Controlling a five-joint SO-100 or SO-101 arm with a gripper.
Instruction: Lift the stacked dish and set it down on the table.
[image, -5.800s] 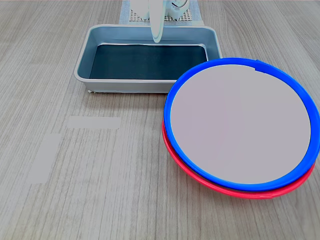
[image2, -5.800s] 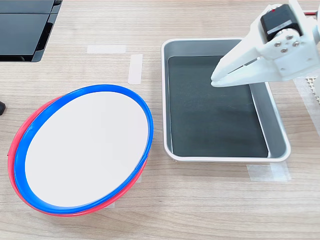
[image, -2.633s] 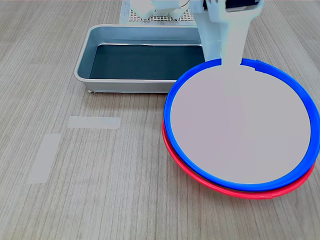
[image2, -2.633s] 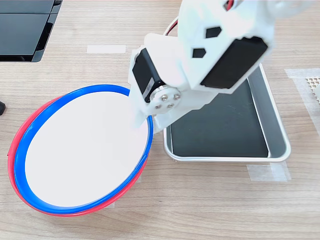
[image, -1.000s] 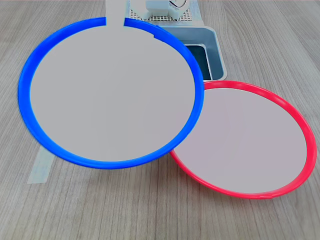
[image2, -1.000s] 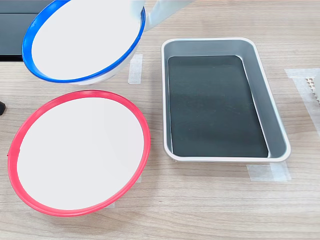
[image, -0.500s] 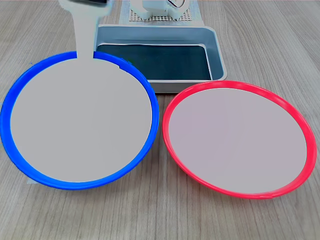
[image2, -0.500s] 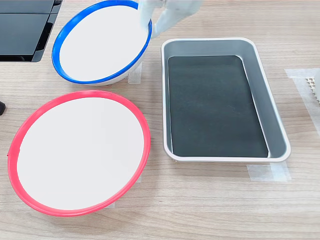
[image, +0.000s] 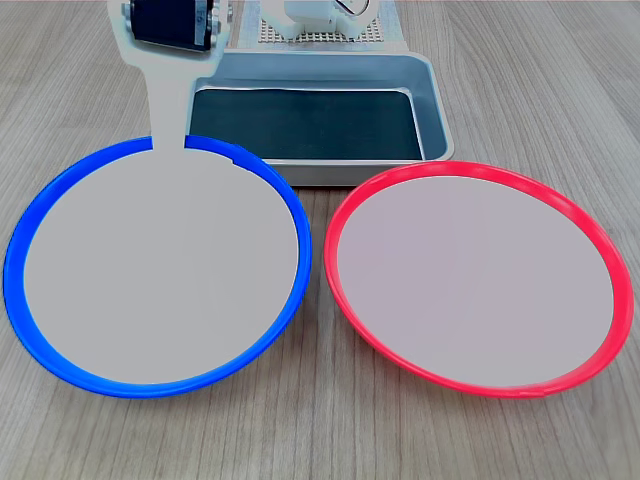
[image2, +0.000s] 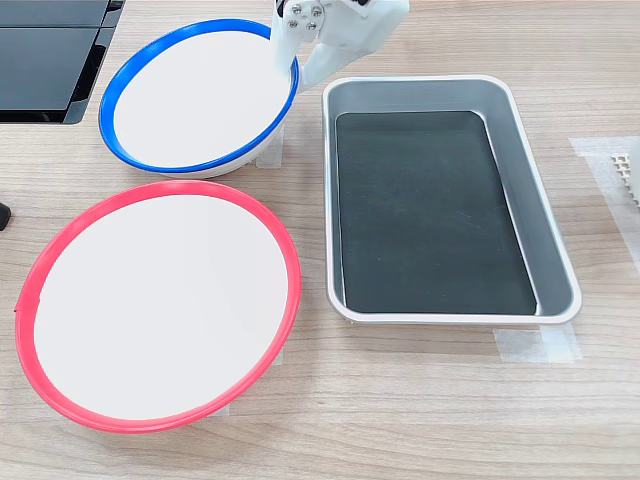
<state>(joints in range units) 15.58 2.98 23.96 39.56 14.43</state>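
Note:
The stacked dish (image: 160, 270), blue-rimmed with a pale centre, lies low on the table (image: 320, 430) at the first exterior view's left, apart from the red-rimmed plate (image: 475, 275). In the second exterior view the dish (image2: 195, 100) is at the upper left, its white underside showing along the near edge. My gripper (image: 168, 140) comes down onto the dish's far rim, one white finger over the edge. In the second exterior view the gripper (image2: 293, 62) straddles the rim next to the tray and is shut on it.
A grey metal tray (image: 430, 95) with a dark bottom stands behind both plates; in the second exterior view the tray (image2: 555, 250) fills the right. A black object (image2: 45, 50) sits at the upper left. Tape strip (image2: 535, 343) lies by the tray's near corner.
The blue dish has come down from mid-air to the table beside the red plate, with my gripper still on its rim. The red plate and tray have not moved.

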